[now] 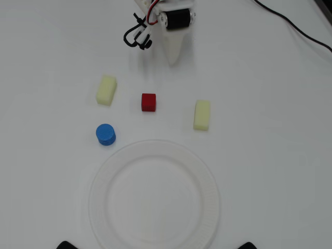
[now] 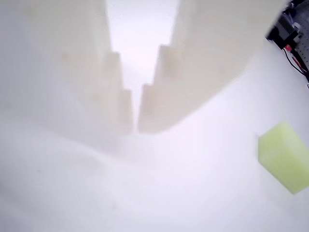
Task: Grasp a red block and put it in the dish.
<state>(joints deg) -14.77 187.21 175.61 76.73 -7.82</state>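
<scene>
The red block [image 1: 148,102] is a small cube standing on the white table, between two pale yellow blocks. The dish [image 1: 153,194], a large white paper plate with a ribbed rim, lies below it in the overhead view and holds nothing. My gripper [image 1: 174,60] sits at the top of that view, well above the red block and slightly to its right. In the wrist view the gripper [image 2: 135,129] has its two white fingers [image 2: 159,96] nearly touching at the tips, shut on nothing. Neither the red block nor the dish shows in the wrist view.
One pale yellow block [image 1: 106,90] lies left of the red block and another [image 1: 202,114] to its right. A blue cylinder [image 1: 106,134] stands by the dish's upper left rim. A black cable [image 1: 295,28] crosses the top right. The wrist view catches one yellow block [image 2: 285,155] at its right edge.
</scene>
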